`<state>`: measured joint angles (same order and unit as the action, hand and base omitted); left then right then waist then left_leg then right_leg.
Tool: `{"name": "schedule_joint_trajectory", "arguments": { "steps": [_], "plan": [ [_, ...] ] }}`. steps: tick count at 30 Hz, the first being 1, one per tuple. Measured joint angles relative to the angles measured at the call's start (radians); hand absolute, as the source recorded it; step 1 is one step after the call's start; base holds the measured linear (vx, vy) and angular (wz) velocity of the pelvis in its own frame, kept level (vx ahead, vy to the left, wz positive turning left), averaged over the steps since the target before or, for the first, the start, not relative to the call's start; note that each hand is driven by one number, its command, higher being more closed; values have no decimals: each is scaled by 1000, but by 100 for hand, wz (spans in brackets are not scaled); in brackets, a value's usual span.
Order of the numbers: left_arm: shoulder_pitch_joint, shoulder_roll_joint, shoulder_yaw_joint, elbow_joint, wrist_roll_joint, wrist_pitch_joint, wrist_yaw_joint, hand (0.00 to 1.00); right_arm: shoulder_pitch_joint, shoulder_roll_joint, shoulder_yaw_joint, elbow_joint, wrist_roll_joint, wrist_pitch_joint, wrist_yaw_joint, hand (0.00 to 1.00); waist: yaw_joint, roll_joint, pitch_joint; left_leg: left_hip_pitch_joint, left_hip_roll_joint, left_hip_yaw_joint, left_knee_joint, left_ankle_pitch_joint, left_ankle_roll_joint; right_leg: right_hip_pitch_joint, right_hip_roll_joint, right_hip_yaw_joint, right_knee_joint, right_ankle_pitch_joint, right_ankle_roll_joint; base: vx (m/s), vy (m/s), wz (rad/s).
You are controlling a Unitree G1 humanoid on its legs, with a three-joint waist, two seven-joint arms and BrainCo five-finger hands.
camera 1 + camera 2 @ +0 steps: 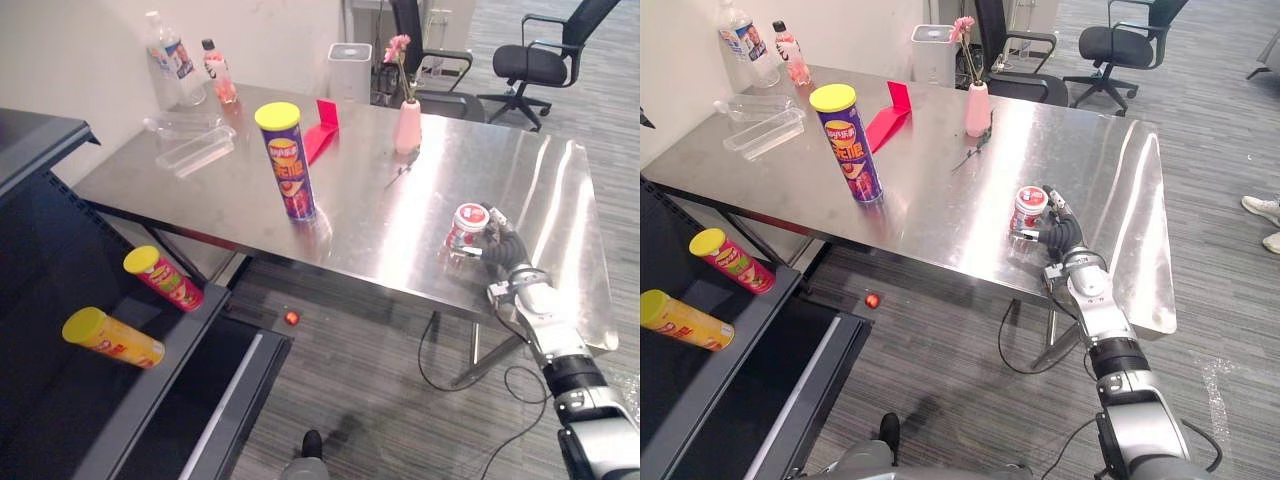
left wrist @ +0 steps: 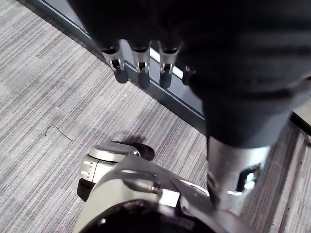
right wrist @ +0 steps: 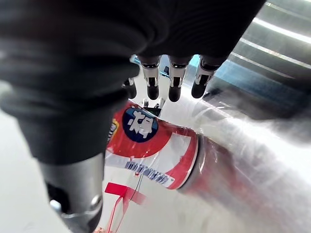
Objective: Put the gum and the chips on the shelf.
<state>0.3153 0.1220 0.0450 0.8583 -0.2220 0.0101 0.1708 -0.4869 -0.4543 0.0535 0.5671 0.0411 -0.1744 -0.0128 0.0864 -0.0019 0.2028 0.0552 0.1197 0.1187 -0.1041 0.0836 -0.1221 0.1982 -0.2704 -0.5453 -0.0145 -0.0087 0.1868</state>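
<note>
1. The gum [image 1: 1028,209], a small red-and-white jar, stands upright on the steel table [image 1: 400,200], near its front edge at the robot's right.
2. The right hand [image 1: 1062,236] is just beside the gum on its near side. In the right wrist view the fingers [image 3: 175,82] reach fairly straight over the jar and the thumb sits apart on the other side, so the jar is in the gap between them. The hand is not closed on it, and I cannot tell whether any finger touches it.
3. The chips [image 1: 288,160], a tall purple can with a yellow lid, stand upright near the middle of the table, well apart from the gum and the right hand.
4. The left hand [image 2: 141,73] hangs over the grey carpet with its fingers straight, holding nothing.
5. The dark shelf [image 1: 50,250] is to the robot's left, lower than the table. A red can [image 1: 163,277] and a yellow can [image 1: 112,338] stand upright on it.
6. Also on the table are a pink vase [image 1: 407,125] with a flower, a red card [image 1: 322,125], a clear tray [image 1: 195,150] and two bottles [image 1: 170,60] at the far left corner.
7. A small red ball [image 1: 291,317] lies on the floor under the table's front edge.
</note>
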Motion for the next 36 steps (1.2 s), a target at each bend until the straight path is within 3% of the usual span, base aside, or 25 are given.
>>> {"name": "schedule_joint_trajectory", "arguments": {
  "steps": [10,11,36],
  "plan": [
    [2,0,-7,-3,0,-1,0,0,-23,-16,-6,0,7,0,-3,0,3,7,18,-1,-7,-6,0,2,3,0,-8,-4,8,-2,3,0,0,1],
    [2,0,-8,-3,0,-1,0,0,-24,-22,-7,0,7,0,-4,100,2,7,25,-1,-10,-11,0,3,4,0,-12,-7,18,-7,10,-6,-6,10],
    [6,4,-19,-32,-3,14,2,0,-41,-39,-9,1,3,-9,-25,100,3,11,40,-5,-12,-12,0,3,5,-2,-14,0,19,-8,11,0,-1,1]
  ]
}}
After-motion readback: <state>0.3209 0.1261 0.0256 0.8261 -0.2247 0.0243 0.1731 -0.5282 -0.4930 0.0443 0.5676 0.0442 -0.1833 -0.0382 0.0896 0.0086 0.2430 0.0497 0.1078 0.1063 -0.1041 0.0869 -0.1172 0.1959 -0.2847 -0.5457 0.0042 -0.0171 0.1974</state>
